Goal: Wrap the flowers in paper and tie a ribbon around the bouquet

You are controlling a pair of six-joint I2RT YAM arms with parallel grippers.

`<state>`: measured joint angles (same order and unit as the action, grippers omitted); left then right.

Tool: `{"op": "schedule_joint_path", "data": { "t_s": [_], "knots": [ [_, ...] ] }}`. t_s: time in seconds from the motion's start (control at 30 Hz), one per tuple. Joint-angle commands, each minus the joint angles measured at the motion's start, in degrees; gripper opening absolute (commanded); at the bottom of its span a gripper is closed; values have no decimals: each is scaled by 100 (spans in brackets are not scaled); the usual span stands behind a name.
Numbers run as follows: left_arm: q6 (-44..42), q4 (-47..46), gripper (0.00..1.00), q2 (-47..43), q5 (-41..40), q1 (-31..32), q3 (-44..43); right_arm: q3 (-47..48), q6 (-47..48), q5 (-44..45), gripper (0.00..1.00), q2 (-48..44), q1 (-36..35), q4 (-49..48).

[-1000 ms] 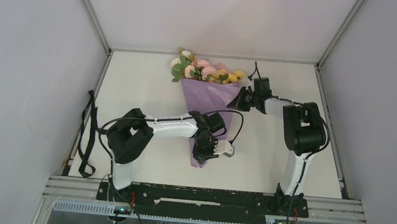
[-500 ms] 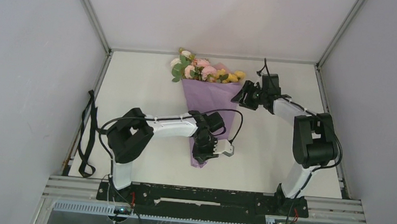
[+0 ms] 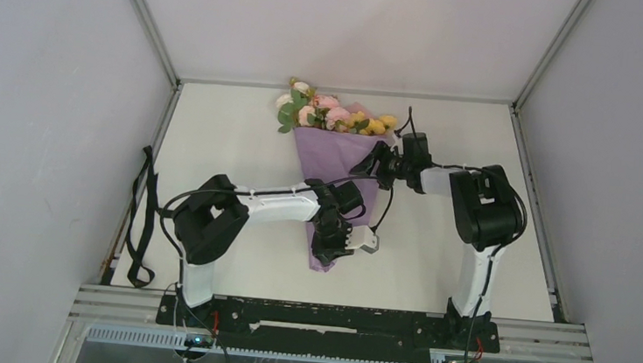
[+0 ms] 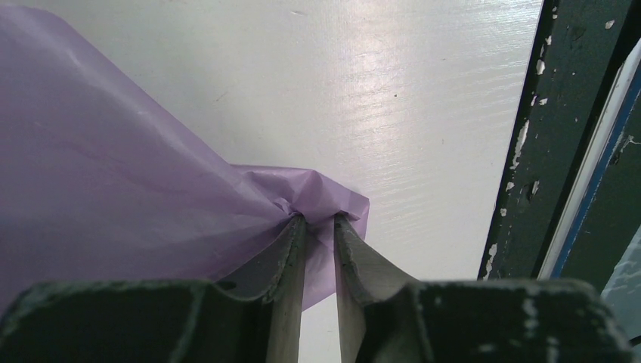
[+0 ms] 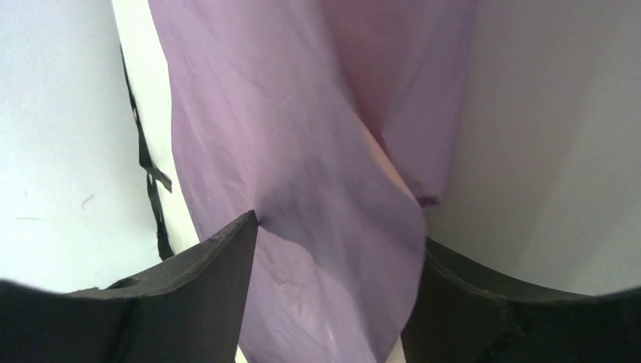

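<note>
My left gripper [image 4: 319,218] has its jaws pressed together on the pointed bottom tip of the thin, crinkled lilac-purple paper [image 4: 113,174]. They pinch a small gathered tuft of it just above the white table [image 4: 423,91]. My right gripper [image 5: 336,231] stands with its jaws spread wide, one on either side of a loose outer fold of that paper. I cannot tell whether either jaw touches it.

Seen from above, the right gripper sits against the right flank of the bouquet [image 3: 337,161], a purple paper cone lying lengthwise down the middle of the table. The pink, yellow and cream artificial flowers [image 3: 332,115] spill out of its wide far end. The long, narrow dark ribbon [image 3: 141,218] lies well apart, along the table's left edge.

The step, as I judge it, is tightening the wrap. To do it well, I should hold the tip pinch firm as an anchor and close the right jaws only on the outer fold, not on the stems beneath. Then I should draw the fold across snugly without tearing the thin sheet. Pulling hard would drag the cone or crush the blooms.
</note>
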<state>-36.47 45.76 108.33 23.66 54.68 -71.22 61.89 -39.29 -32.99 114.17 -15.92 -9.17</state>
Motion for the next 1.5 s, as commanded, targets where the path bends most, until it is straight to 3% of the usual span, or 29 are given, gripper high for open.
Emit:
{"op": "schedule_joint_path", "data": {
  "t_s": [0.0,0.03,0.1,0.17,0.2,0.37,0.5,0.6,0.73,0.87,1.0,1.2,1.47],
  "knots": [
    [-125,103,26,182,-60,-1,176,-267,-565,-186,66,386,-53,-698],
    [-124,96,26,160,-61,-1,187,-311,-635,-247,61,404,-55,-847],
    [-139,91,26,116,-71,0,209,-407,-762,-417,37,445,-51,-1169],
    [-150,123,26,66,-53,-32,218,-451,-831,-562,3,461,-50,-1419],
    [-139,204,28,32,-1,-73,184,-480,-851,-600,0,447,-52,-1473],
    [-198,1376,49,-450,482,-607,-668,-627,-745,-631,0,255,-33,-1577],
    [-93,2120,60,-1061,722,-1527,-1432,-634,-658,-629,0,236,0,-1551],
    [-61,2353,65,-1516,735,-2346,-1478,-637,-691,-667,0,238,2,-1619],
    [153,2173,67,-1938,37,-3761,-973,-635,-697,-690,0,180,-28,-1667],
    [517,1506,67,-1934,-1225,-5542,-292,-634,-555,-690,0,95,-52,-1514],
    [-36,1141,68,-1832,-1835,-7124,206,-636,-417,-672,0,14,-78,-1329],
    [-2855,1311,82,-1613,-2512,-7534,830,-630,-170,-568,0,-119,-104,-959],
    [-3930,885,82,-1111,-2651,-7576,522,-585,-79,-371,0,-281,-156,-700]
  ]
}}
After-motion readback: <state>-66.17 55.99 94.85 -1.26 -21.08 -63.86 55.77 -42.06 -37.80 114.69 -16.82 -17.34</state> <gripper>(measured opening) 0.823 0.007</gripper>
